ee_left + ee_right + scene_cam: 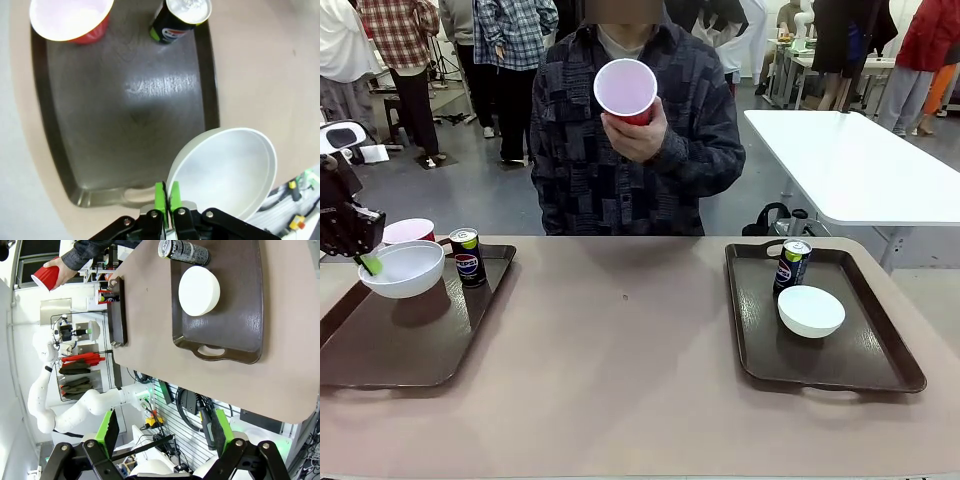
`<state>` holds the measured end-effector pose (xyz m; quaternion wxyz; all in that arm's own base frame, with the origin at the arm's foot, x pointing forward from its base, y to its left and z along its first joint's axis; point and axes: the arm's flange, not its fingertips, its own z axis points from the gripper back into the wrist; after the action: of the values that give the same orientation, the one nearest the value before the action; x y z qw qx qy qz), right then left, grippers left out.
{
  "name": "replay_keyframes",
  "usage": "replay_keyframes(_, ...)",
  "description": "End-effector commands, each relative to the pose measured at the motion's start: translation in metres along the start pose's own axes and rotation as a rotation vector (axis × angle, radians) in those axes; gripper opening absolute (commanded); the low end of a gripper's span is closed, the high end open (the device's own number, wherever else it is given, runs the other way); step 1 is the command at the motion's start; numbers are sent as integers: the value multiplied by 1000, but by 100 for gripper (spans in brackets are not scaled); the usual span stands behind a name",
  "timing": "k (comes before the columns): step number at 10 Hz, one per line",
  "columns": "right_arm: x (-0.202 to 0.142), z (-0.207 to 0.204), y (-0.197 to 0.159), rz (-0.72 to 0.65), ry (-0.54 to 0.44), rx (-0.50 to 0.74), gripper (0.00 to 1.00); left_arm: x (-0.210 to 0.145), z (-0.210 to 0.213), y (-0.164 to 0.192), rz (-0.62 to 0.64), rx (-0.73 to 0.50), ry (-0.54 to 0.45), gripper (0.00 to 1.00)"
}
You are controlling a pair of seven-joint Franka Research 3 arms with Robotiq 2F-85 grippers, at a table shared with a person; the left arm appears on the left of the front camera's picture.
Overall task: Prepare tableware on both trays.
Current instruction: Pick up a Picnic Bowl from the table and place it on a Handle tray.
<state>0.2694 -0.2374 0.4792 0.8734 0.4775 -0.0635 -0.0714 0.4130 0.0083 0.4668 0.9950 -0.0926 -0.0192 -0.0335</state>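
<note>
A: Left tray [380, 355]?
B: Red cup [410, 231] and Pepsi can [468, 257] upright at its far end. Left tool [365, 262] clamped on the rim of a white bowl [404, 268], held tilted above the tray.
A: Middle?
B: Person's hand [632, 135] holds a second red cup [625, 90], white inside showing.
A: Right tray [865, 365]?
B: Can [791, 265] upright, bowl [810, 310] just beside it. Right tool [164, 432] spread wide, empty, off the bench [620, 340].

"Pepsi" with the round logo is read on the left tray's can [468, 257]; the same on the right tray's can [791, 266]. No other text is legible.
</note>
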Motion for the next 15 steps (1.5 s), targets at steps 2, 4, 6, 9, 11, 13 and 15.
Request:
replay_keyframes(2, -3, -2, 0, 5, 1, 8, 96, -4, -50, 26, -100, 45, 4, 4)
replay_keyframes(4, -3, -2, 0, 5, 1, 8, 96, -10, -78, 37, -138, 93, 34, 4)
replay_keyframes(6, -3, -2, 0, 5, 1, 8, 96, -8, -100, 45, -127, 124, 37, 4)
replay_keyframes(9, -3, -2, 0, 5, 1, 8, 96, -3, -111, 45, -135, 141, -8, 4)
replay_keyframes(11, -3, -2, 0, 5, 1, 8, 96, -5, -107, 42, -138, 165, -6, 63)
replay_keyframes(13, -3, -2, 0, 5, 1, 8, 96, -6, -107, 45, -133, 176, 9, 67)
replay_keyframes(15, -3, -2, 0, 5, 1, 8, 96, -11, -98, 43, -133, 205, 27, 87)
